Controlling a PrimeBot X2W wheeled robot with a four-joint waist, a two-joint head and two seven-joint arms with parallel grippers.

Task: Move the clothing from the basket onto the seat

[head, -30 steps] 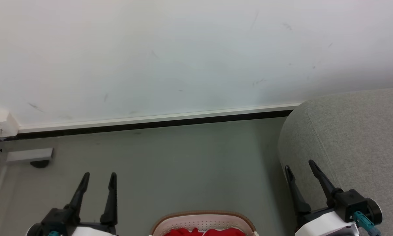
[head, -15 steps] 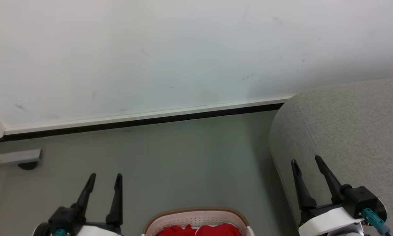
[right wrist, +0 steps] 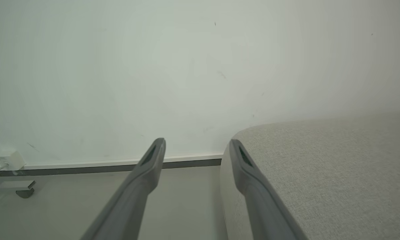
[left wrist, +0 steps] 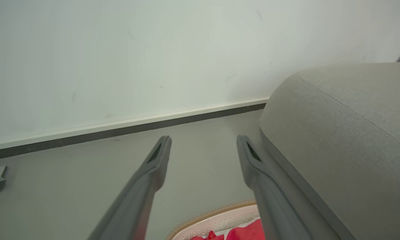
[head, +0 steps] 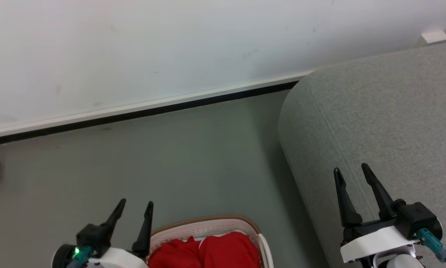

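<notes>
The clothing (head: 208, 253) lies bunched in the basket (head: 208, 220) on the floor (head: 189, 149), at the bottom of your head view, near the seat (head: 375, 111) and to its left. Your left tool (head: 136, 203) hangs beside the basket's rim and your right tool (head: 350, 168) over the seat's edge. Both are spread and empty, probably staged for pickup and drop-off. In the left wrist view, the left tool (left wrist: 204, 138) gapes above the basket's far rim. In the right wrist view, the right tool (right wrist: 196, 141) straddles the seat's rounded corner.

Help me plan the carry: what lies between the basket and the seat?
Bare grey floor separates the basket and the seat, as the head view shows.
</notes>
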